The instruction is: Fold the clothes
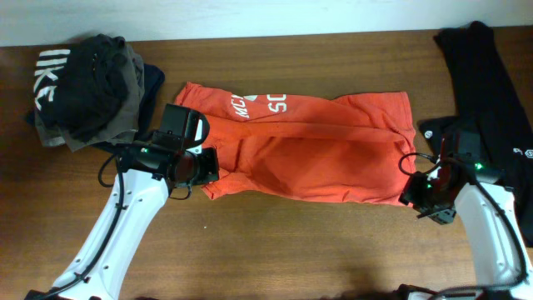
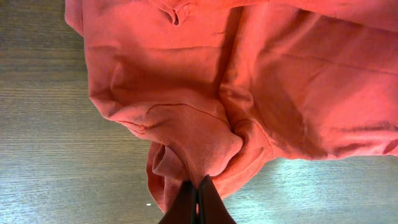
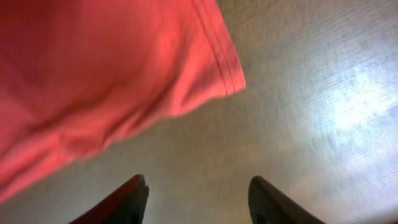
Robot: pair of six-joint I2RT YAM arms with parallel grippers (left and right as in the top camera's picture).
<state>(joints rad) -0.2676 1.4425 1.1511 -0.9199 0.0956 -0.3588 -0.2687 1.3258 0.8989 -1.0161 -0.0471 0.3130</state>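
The red-orange T-shirt (image 1: 308, 150) lies spread across the middle of the table, with white lettering showing near its top left. My left gripper (image 1: 208, 167) is at the shirt's lower left corner, shut on a bunched fold of the shirt (image 2: 205, 149), its fingertips (image 2: 198, 186) pinching the cloth. My right gripper (image 1: 414, 193) is open and empty just off the shirt's lower right corner, and its hemmed corner (image 3: 211, 62) lies ahead of the fingers (image 3: 199, 186) on bare wood.
A heap of dark clothes (image 1: 87, 87) sits at the back left. A black garment (image 1: 491, 92) lies along the right side. The wooden table (image 1: 291, 250) runs along the front.
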